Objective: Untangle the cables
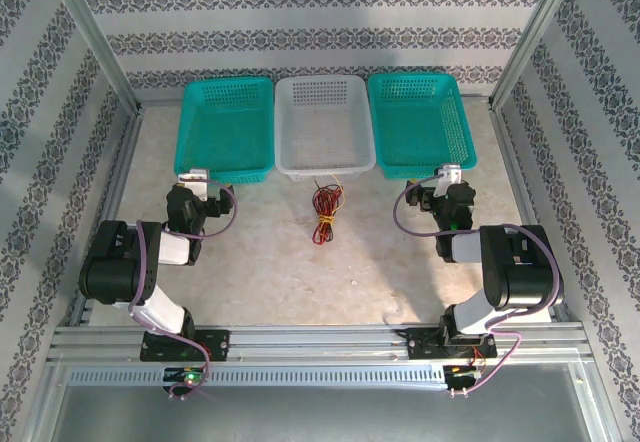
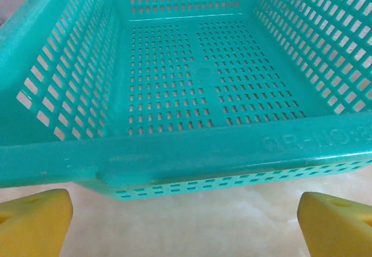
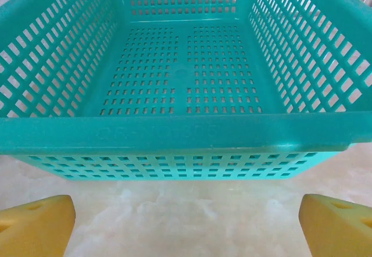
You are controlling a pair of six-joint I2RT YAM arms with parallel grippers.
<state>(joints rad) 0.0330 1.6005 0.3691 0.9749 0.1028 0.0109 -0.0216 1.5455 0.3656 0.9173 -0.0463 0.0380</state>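
Observation:
A small tangle of thin red, yellow and dark cables (image 1: 326,213) lies on the table just in front of the white basket (image 1: 323,163), midway between the arms. My left gripper (image 1: 193,179) hovers near the left teal basket (image 1: 230,167); its yellow fingers (image 2: 32,222) stand wide apart with bare table between them, so it is open (image 2: 186,228). My right gripper (image 1: 450,175) sits by the right teal basket (image 1: 420,167); its fingers (image 3: 35,225) are likewise spread and it is open (image 3: 186,228). Both grippers are well apart from the cables.
Three baskets stand side by side at the back: teal (image 2: 174,149), white, teal (image 3: 174,135); all look empty. Patterned walls and metal frame posts (image 1: 95,42) enclose the table. Purple arm cables (image 1: 405,212) loop beside each wrist.

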